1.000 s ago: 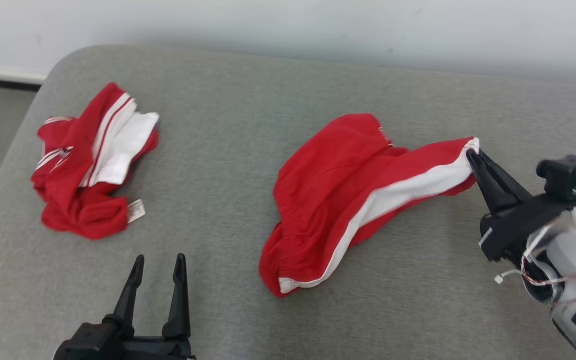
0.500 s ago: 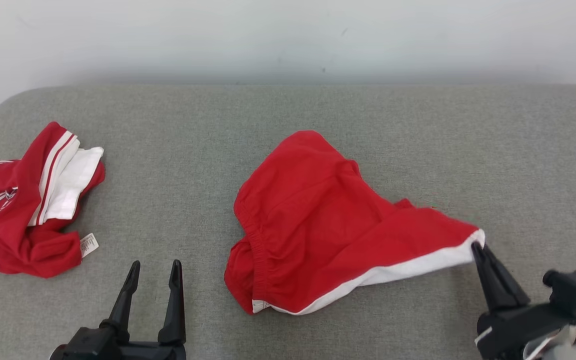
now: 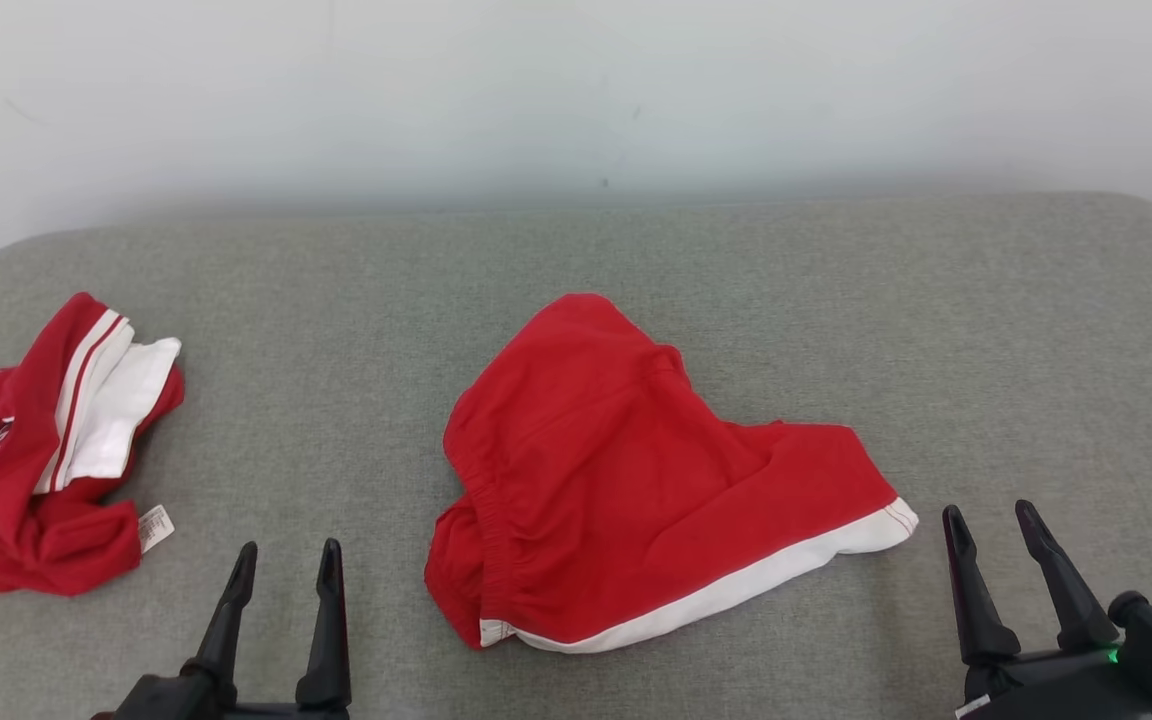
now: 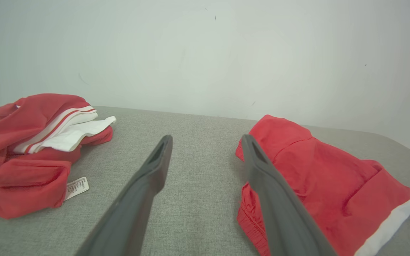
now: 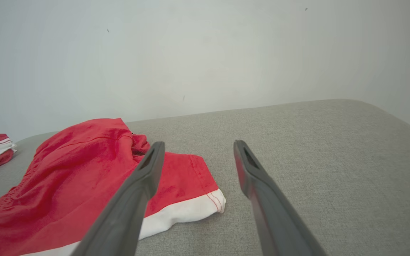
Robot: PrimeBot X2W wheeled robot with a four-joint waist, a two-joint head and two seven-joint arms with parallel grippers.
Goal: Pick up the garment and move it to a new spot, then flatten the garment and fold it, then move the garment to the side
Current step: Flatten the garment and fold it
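Two hands, both empty with fingers spread: the left hand (image 3: 290,547) sits low at the near edge, left of the garment (image 3: 636,480), and the right hand (image 3: 988,509) is just off its white-trimmed corner, touching no cloth. The garment, red shorts with a white hem band (image 3: 736,590), lies mid-tabletop. It is rumpled, with the gathered waistband (image 3: 481,520) bunched toward the left hand and a raised fold across the middle. The move looks done, so flattening is likely the step in hand. To do it well, pinch the waistband end with the left and the hem corner with the right. Draw them apart low over the surface so the ridge pulls out, and avoid lifting, which would let the cloth sag and crease again. Take both layers at each corner. The tabletop (image 3: 986,330) is grey woven fabric with rounded corners, likely grippy, so expect drag. A second red-and-white garment (image 3: 36,450) lies crumpled at far left, well apart. A plain pale wall (image 3: 576,90) stands behind.
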